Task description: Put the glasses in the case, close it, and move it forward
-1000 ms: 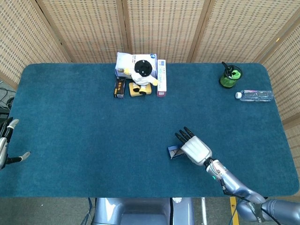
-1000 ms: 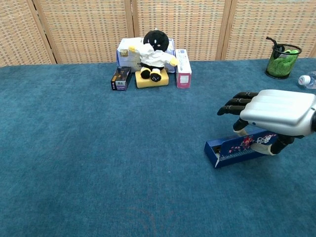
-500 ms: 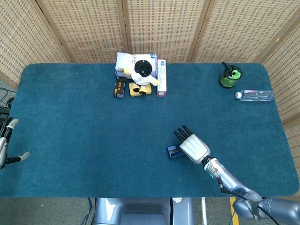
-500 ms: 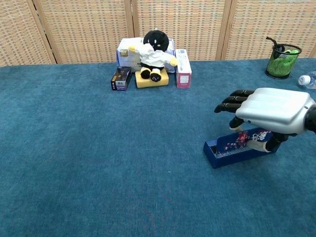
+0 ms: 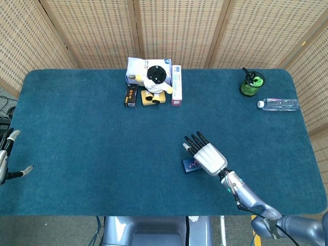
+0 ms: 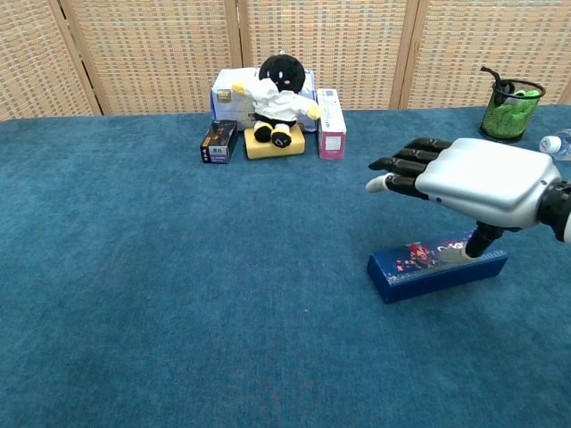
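Observation:
The glasses case is a dark blue oblong box with a red floral print, lying on the blue tablecloth with its lid down. In the head view only its left end shows from under my right hand. My right hand hovers flat over the case with fingers stretched out and apart, and only its thumb touches the case top. No glasses are visible. My left hand stays at the table's left edge with fingers apart, holding nothing.
A plush toy stands among small boxes at the back centre. A green mesh pen holder and a lying water bottle are at the back right. The table's front edge is nearer me than the case.
The case lid has gone from open to down. My right hand has shifted left, its fingers now stretched out above the case. The left hand has not moved.

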